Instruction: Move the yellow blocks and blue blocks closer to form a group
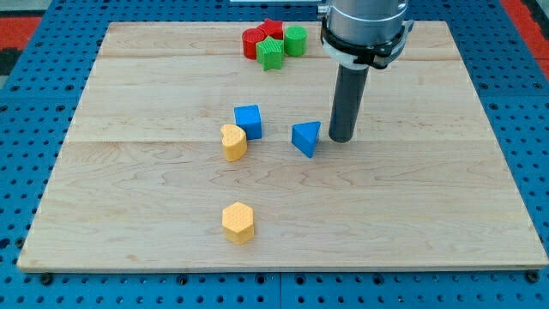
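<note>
A blue cube (248, 120) sits near the board's middle, with a yellow heart-shaped block (232, 142) touching its lower left. A blue triangular block (305, 137) lies a little to the cube's right. A yellow hexagonal block (238, 222) stands alone toward the view's bottom. My tip (340, 137) rests on the board just right of the blue triangular block, very close to it or touching.
A cluster of red blocks (262, 34) and green blocks (271, 52) lies at the top edge of the wooden board (129, 197). Blue perforated table (26, 129) surrounds the board.
</note>
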You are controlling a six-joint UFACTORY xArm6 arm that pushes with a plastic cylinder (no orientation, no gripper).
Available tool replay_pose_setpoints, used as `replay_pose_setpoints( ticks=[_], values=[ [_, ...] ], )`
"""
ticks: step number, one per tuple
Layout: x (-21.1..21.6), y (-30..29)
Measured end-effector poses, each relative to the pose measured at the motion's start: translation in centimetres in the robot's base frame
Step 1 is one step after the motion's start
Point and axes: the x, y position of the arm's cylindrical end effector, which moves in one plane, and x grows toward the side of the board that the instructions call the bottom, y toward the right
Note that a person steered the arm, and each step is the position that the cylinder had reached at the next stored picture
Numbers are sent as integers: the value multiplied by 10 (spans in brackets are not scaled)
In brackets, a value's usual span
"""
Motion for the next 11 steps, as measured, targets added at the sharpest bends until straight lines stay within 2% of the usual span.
replay_pose_setpoints(
  ticks=[1, 2, 3, 4, 5, 6, 8, 11],
  values=[
    [7, -61],
    [7, -78],
    [66, 1],
    [158, -9],
    [175, -69],
    [138, -122],
    [137, -154],
    [67, -137]
  ],
)
